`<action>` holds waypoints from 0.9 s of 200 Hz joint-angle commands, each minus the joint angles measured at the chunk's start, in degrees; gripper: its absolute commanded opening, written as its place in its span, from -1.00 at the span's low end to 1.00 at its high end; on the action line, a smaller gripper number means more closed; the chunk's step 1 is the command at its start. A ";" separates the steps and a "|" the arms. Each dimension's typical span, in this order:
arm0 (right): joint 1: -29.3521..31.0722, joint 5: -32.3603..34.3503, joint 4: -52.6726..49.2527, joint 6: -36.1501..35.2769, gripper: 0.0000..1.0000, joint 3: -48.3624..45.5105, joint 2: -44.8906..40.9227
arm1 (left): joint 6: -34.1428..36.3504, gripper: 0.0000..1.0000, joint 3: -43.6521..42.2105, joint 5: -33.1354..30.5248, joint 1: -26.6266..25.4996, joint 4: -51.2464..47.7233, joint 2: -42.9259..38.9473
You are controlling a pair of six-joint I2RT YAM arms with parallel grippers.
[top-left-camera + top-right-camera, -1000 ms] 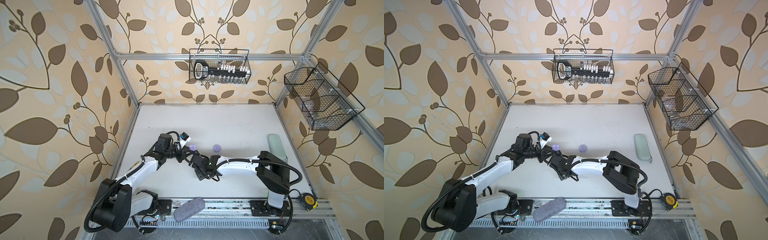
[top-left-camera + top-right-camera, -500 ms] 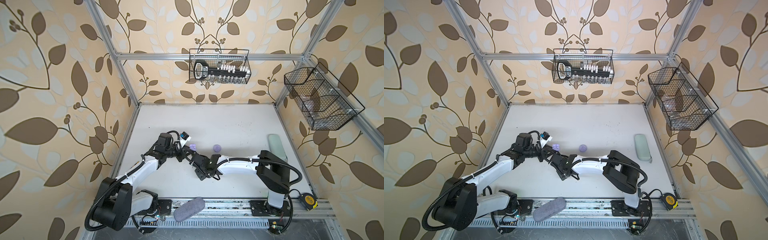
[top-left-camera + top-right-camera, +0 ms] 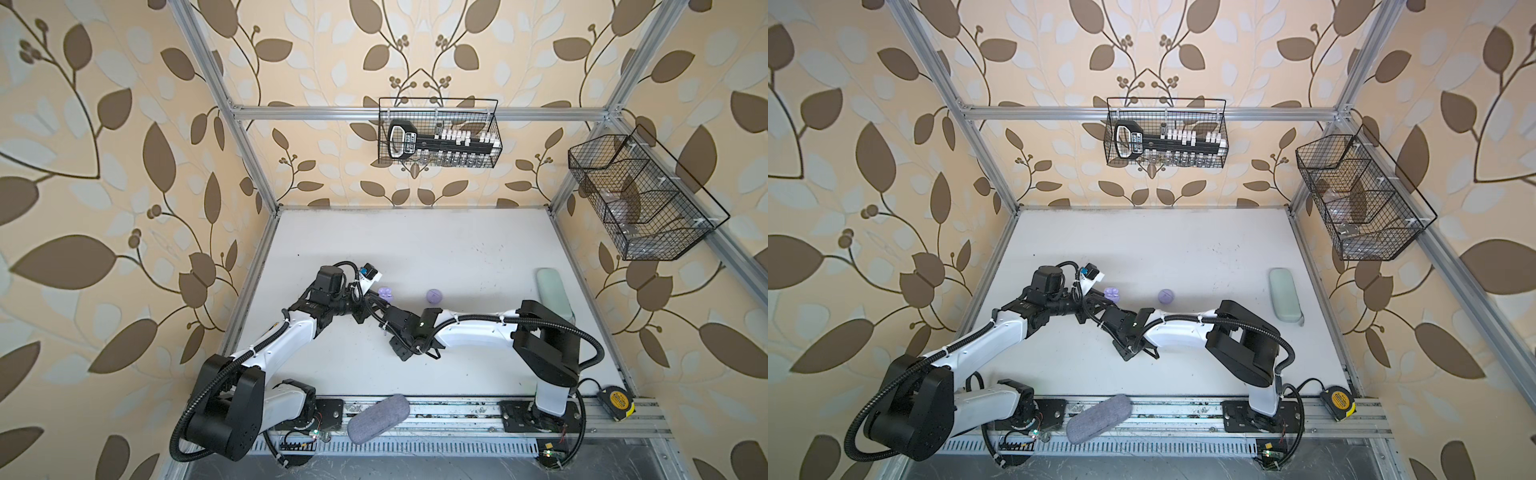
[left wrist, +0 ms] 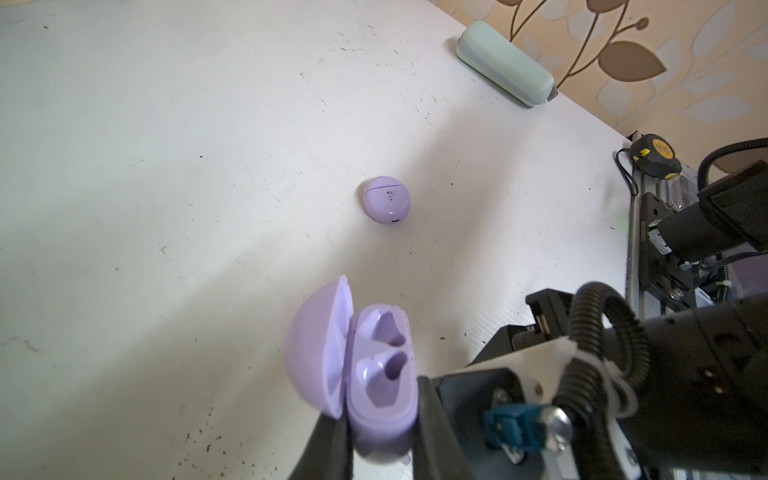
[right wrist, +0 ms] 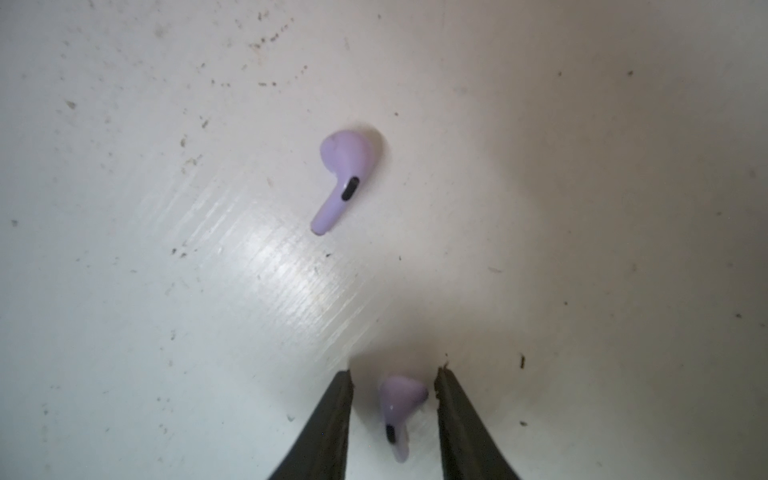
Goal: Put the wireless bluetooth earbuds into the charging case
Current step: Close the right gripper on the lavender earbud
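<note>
A white table inside a frame with leaf-patterned walls, and two robot arms meeting near its left side.

Furthest left, the left gripper is clamping its black fingers on the base of the open charging case, a small glossy lavender shell. The lid is standing hinged back and both sockets are showing empty. In both top views this open charging case is sitting at the tip of the left arm.

Just beside the open charging case, on its front side, the right gripper is reaching across with its jaws apart. They are straddling one earbud, which is lying on the table with a gap on each side of its head, so nothing is being gripped yet. A second earbud is lying on bare table near the first, beyond the fingertips. No other earbuds are showing.

To the right of the open charging case, apart from it, a closed lavender case is resting on the table. Well beyond that, by the right wall, a mint-green case is lying.

The earbuds are looking tiny, very light, hard and smooth, with rounded heads, so they are probably slippery and apt to pop out of a hard pinch. The best hold is likely a gentle squeeze across the flatter sides where head meets stem, leaving the stem free to drop into a socket.
</note>
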 commanded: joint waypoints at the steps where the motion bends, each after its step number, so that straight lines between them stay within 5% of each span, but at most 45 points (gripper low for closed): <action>1: -0.07 -0.68 -0.18 -1.25 -0.30 -1.13 0.83 | 0.16 -0.96 2.31 1.87 0.28 0.80 0.07; 180: -1.04 -1.45 -0.09 -2.92 -0.45 -1.83 0.98 | 0.16 -0.97 2.50 1.96 0.27 0.54 0.33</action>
